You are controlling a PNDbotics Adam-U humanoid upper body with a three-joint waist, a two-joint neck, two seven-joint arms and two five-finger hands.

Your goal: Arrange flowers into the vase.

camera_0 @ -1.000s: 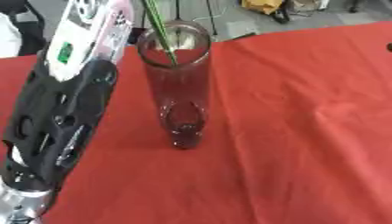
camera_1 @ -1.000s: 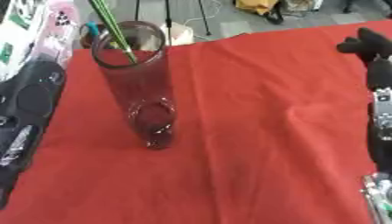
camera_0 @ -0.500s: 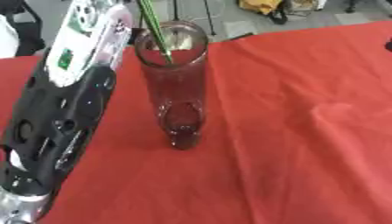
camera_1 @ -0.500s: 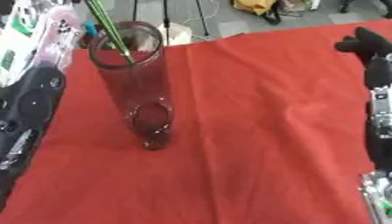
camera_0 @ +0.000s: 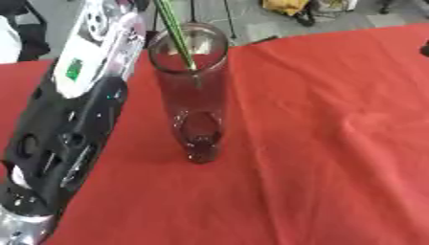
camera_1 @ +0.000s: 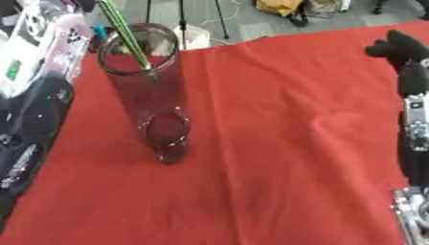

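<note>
Left eye view: the clear vase (camera_0: 191,91) is standing upright at upper centre on the red cloth (camera_0: 335,143), with green stems (camera_0: 176,33) entering its mouth from the top edge. Against a second ago the stems are sitting slightly deeper and steeper, so the insertion looks underway, not finished; flower heads are out of frame. The left arm (camera_0: 71,119) is filling the left side, reaching up past the top edge; the left hand itself is not showing, so I can't tell its grip. Right eye view is adding what the left barely catches: the right hand (camera_1: 400,47) at the right edge, fingers curled, holding nothing, well apart from the vase.
</note>
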